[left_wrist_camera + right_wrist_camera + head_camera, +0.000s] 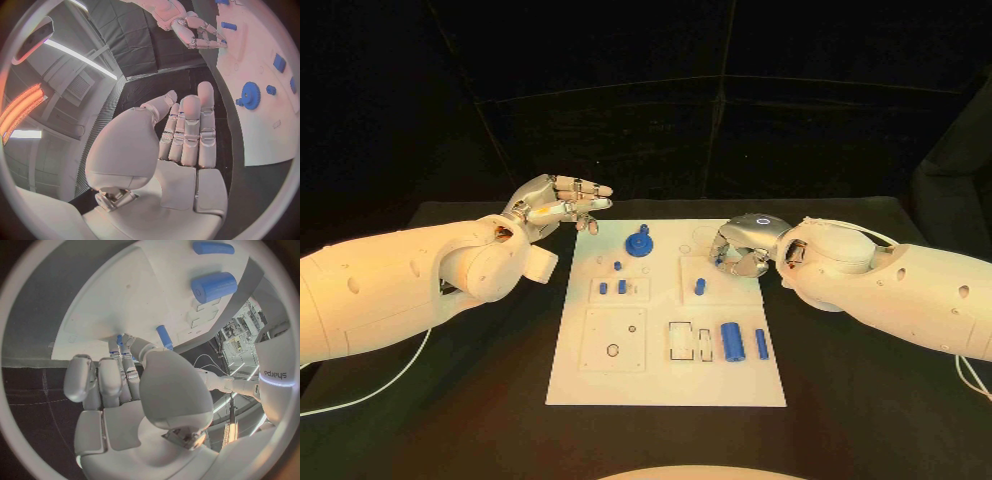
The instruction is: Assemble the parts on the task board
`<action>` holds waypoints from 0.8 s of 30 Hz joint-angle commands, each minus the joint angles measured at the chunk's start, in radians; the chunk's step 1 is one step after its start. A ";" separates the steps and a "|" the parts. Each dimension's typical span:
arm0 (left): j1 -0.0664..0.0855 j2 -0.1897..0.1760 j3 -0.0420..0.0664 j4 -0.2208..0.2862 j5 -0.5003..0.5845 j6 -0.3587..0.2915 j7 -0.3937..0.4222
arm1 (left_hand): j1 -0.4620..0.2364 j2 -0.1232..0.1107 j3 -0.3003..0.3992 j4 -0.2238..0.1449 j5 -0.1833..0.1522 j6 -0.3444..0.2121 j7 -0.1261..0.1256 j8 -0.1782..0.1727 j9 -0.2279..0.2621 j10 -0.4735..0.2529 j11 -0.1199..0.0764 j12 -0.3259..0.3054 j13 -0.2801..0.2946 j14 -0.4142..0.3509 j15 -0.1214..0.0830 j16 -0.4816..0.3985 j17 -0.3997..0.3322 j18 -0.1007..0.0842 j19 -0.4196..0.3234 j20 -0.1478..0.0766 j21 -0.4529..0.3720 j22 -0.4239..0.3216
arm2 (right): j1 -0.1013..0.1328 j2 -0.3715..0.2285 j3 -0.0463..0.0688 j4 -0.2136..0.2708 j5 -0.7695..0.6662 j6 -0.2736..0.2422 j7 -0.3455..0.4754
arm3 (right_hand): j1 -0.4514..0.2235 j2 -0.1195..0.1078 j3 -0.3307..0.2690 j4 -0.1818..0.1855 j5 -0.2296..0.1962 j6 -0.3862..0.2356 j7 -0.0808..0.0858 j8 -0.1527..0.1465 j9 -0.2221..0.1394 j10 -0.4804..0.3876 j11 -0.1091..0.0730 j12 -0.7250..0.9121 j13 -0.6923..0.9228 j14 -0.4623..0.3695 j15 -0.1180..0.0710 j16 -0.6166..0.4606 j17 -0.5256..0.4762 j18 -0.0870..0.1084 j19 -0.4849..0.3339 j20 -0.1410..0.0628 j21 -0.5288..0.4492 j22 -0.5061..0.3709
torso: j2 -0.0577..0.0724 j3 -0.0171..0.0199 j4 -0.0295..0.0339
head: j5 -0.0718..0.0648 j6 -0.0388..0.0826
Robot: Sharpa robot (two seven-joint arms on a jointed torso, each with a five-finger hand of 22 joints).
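Left hand [564, 205] hovering beyond task board [666, 385] far-left corner, right hand [740, 248] pinching blue peg [119, 340] at right edge.

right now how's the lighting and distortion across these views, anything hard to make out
Head view: the task board is brightly lit against a dark table and background, with warm light on the left arm. Left wrist view: fisheye bends the board's edge, and an orange glow sits at the rim. Right wrist view: the right robot hand partly hides what its fingertips touch.
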 commanded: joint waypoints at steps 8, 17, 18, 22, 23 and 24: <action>0.002 -0.004 0.001 0.002 0.006 0.014 0.011 | -0.001 0.008 -0.009 -0.001 -0.002 -0.004 0.007 -0.007 -0.002 -0.007 0.005 0.006 -0.002 -0.008 0.001 -0.007 -0.003 0.007 -0.005 0.002 -0.005 -0.003 | -0.005 -0.001 -0.004 0.005 -0.033 -0.068 -0.038 | 0.031 0.037 0.065 -0.028 -0.042 0.024 -0.001 0.003 0.001 0.036 -0.005 -0.012 0.004 0.024 -0.013 0.010 -0.003 -0.021 0.008 -0.008 0.011 0.010 | 0.000 0.0003 -0.0012 | 0.003 -0.003; 0.002 -0.002 0.001 0.000 0.006 0.019 0.009 | -0.005 0.011 -0.012 0.001 -0.002 -0.005 0.009 -0.008 -0.003 -0.009 0.006 0.006 -0.002 -0.008 0.003 -0.006 -0.002 0.006 -0.005 0.003 -0.007 -0.004 | -0.005 -0.027 -0.004 0.055 -0.017 -0.130 -0.040 | 0.031 0.029 0.081 -0.039 -0.042 0.024 0.001 -0.001 0.000 0.039 -0.003 -0.019 0.004 0.023 -0.012 0.012 -0.004 -0.021 0.007 -0.008 0.013 0.012 | -0.003 -0.0012 -0.0007 | 0.002 -0.004; 0.002 -0.002 0.001 0.000 0.006 0.019 0.008 | -0.005 0.011 -0.012 0.001 -0.002 -0.005 0.009 -0.008 -0.003 -0.009 0.006 0.006 -0.002 -0.008 0.003 -0.006 -0.002 0.006 -0.005 0.003 -0.007 -0.004 | -0.005 -0.030 -0.003 0.059 -0.014 -0.133 -0.041 | 0.030 0.028 0.082 -0.039 -0.042 0.024 0.001 -0.002 -0.001 0.039 -0.003 -0.019 0.004 0.023 -0.012 0.012 -0.004 -0.022 0.007 -0.008 0.013 0.013 | -0.003 -0.0012 -0.0003 | 0.002 -0.003; 0.002 -0.002 0.001 -0.001 0.006 0.020 0.008 | -0.008 0.012 -0.015 0.003 -0.002 -0.006 0.010 -0.008 -0.003 -0.011 0.007 0.007 -0.003 -0.007 0.004 -0.005 -0.001 0.006 -0.004 0.004 -0.008 -0.006 | -0.004 -0.047 -0.003 0.084 0.001 -0.144 -0.043 | 0.028 0.025 0.083 -0.040 -0.043 0.024 0.002 -0.003 -0.001 0.039 -0.003 -0.021 0.004 0.023 -0.011 0.013 -0.004 -0.022 0.007 -0.007 0.014 0.013 | -0.003 -0.0006 0.0004 | 0.002 0.000; 0.002 -0.002 0.001 -0.002 0.006 0.020 0.008 | -0.009 0.013 -0.016 0.003 -0.002 -0.006 0.010 -0.008 -0.003 -0.011 0.007 0.007 -0.003 -0.006 0.004 -0.005 -0.002 0.006 -0.004 0.004 -0.009 -0.006 | -0.004 -0.052 -0.003 0.091 0.006 -0.148 -0.043 | 0.027 0.025 0.084 -0.040 -0.043 0.024 0.002 -0.003 -0.001 0.039 -0.002 -0.021 0.004 0.023 -0.011 0.013 -0.005 -0.022 0.007 -0.007 0.014 0.013 | -0.003 -0.0007 0.0005 | 0.002 -0.001; 0.002 -0.002 0.000 -0.002 0.006 0.020 0.008 | -0.009 0.013 -0.016 0.003 -0.002 -0.006 0.010 -0.008 -0.003 -0.011 0.007 0.007 -0.003 -0.006 0.004 -0.005 -0.002 0.006 -0.004 0.004 -0.009 -0.006 | -0.004 -0.057 -0.003 0.098 0.011 -0.152 -0.044 | 0.027 0.025 0.084 -0.040 -0.043 0.024 0.002 -0.003 -0.001 0.039 -0.002 -0.021 0.004 0.023 -0.011 0.013 -0.005 -0.022 0.007 -0.007 0.014 0.013 | -0.003 -0.0007 0.0005 | 0.002 0.000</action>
